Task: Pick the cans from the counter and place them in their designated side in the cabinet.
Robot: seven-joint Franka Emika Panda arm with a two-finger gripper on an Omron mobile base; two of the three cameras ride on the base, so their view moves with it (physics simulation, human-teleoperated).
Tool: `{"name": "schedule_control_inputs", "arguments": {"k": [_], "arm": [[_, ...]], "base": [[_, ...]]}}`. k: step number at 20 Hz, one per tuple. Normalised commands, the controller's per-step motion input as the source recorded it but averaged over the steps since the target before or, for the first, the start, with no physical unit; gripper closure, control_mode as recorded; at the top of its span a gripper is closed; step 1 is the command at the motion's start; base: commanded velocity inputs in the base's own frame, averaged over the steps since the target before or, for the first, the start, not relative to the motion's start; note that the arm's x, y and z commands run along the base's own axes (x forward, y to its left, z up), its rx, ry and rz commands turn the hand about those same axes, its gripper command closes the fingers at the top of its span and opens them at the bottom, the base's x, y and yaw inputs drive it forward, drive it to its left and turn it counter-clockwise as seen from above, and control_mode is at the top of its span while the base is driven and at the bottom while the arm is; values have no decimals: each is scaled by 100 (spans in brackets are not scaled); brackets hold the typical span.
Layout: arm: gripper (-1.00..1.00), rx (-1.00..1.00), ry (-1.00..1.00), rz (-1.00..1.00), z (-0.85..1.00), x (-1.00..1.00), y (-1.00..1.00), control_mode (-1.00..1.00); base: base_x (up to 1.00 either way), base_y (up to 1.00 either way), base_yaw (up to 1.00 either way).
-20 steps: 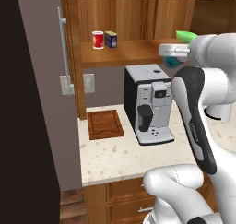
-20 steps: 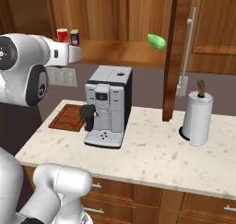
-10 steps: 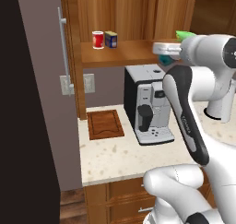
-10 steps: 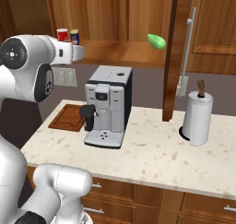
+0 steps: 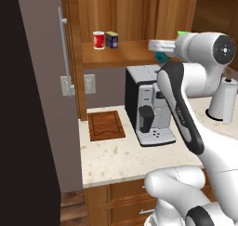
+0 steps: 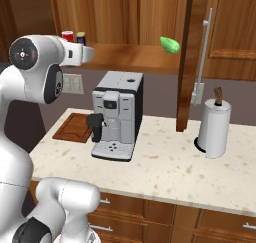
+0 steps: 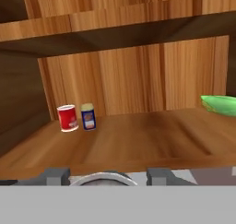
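Note:
The dark blue can (image 7: 88, 116) with its yellow top stands on the cabinet's wooden shelf board (image 7: 147, 140), at the left, close beside a red can (image 7: 67, 118). Both also show at the shelf's left end, the blue can (image 5: 111, 39) and the red can (image 5: 98, 40). My gripper (image 7: 107, 177) is shut on the teal can, whose grey lid (image 7: 103, 178) sits between the fingertips (image 7: 55, 176). The teal can (image 5: 162, 57) hangs under my hand just in front of the shelf's edge, above the coffee machine. A bare stretch of shelf lies straight ahead of the hand.
A green object (image 7: 221, 104) lies on the shelf's right end. On the counter (image 6: 165, 162) stand a black and silver coffee machine (image 6: 117, 114), a brown cutting board (image 6: 72, 127) and a paper towel holder (image 6: 215, 127). An open cabinet door (image 6: 192, 57) hangs right; a tall dark unit (image 5: 28, 104) stands left.
The arm's upper joints have swung, and my hand with the teal can has shifted slightly forward, toward the shelf. The cans on the shelf have not moved.

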Motion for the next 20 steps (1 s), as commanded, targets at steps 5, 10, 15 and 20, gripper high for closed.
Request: {"name": "schedule_control_inputs", "arguments": {"k": [5, 10, 15, 20], "arm": [[100, 2, 0, 0, -1, 33, 4, -100], [100, 1, 0, 0, -4, 33, 1, -100], [100, 2, 0, 0, -4, 35, 4, -100], [100, 2, 0, 0, -4, 35, 3, -100]], "base": [[0, 0, 0], [0, 0, 0], [0, 0, 0], [0, 0, 0]]}}
